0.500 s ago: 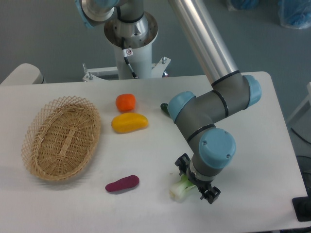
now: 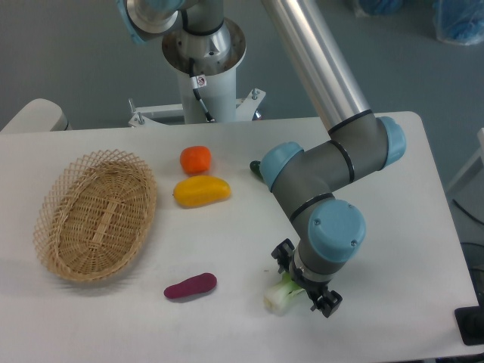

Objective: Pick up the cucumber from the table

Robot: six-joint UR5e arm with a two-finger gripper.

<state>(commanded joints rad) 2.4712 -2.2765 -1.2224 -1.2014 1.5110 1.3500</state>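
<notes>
Only the dark green tip of the cucumber (image 2: 255, 168) shows on the white table (image 2: 227, 242); the rest is hidden behind the arm's grey elbow. My gripper (image 2: 305, 286) hangs low near the table's front right, far from the cucumber, right over the light green bok choy (image 2: 278, 296). The fingers show on both sides of the blue wrist and are wide open, but I cannot tell whether they touch the bok choy.
A wicker basket (image 2: 94, 215) lies at the left. An orange fruit (image 2: 196, 159) and a yellow fruit (image 2: 201, 190) sit mid-table, left of the cucumber. A purple oblong vegetable (image 2: 190, 286) lies near the front. The arm's base stands behind the table.
</notes>
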